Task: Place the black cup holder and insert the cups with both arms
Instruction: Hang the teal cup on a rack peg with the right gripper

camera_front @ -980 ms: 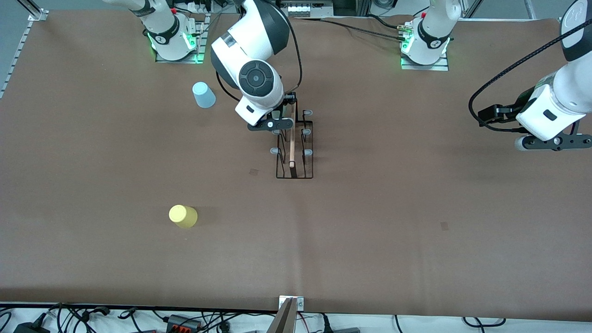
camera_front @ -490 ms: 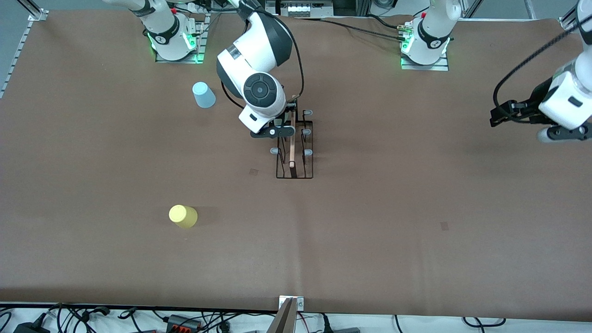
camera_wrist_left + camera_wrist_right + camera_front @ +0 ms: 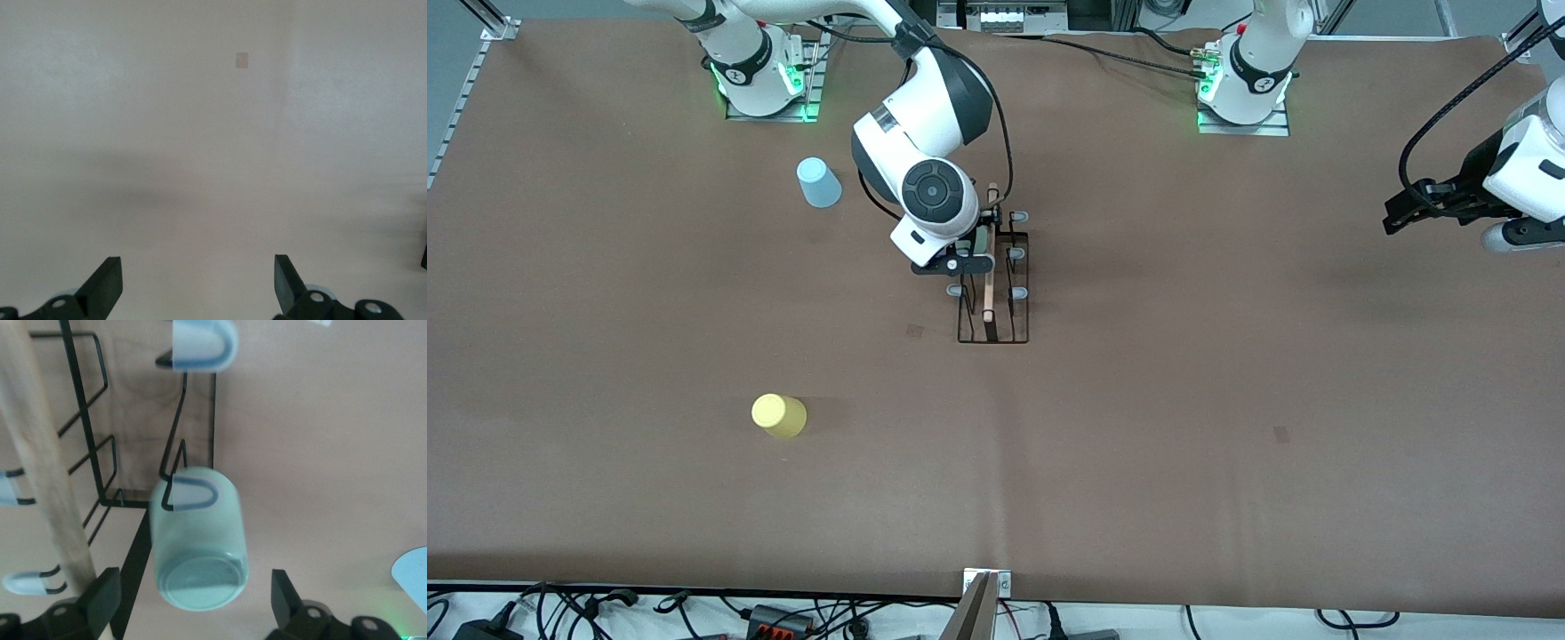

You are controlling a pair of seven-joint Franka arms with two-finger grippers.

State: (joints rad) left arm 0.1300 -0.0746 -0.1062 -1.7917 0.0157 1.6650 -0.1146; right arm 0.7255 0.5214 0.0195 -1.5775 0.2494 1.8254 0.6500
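The black cup holder (image 3: pixel 996 307) stands mid-table with its wooden rod (image 3: pixel 47 467) on top. A pale mint green cup (image 3: pixel 199 547) sits on one of its prongs, base toward the right wrist camera. My right gripper (image 3: pixel 195 590) is open just above that cup, with a finger on each side and neither touching it. In the front view only a sliver of the mint cup (image 3: pixel 981 240) shows under the right hand (image 3: pixel 951 258). My left gripper (image 3: pixel 197 273) hangs open and empty over bare table at the left arm's end (image 3: pixel 1520 233).
A yellow cup (image 3: pixel 779 415) stands nearer the front camera than the holder, toward the right arm's end. A light blue cup (image 3: pixel 818 181) stands farther from that camera, also toward the right arm's end. Cables line the table's front edge.
The right gripper has lowered over the holder and opened, leaving the mint cup on a prong. The left arm has drawn away toward its end of the table.
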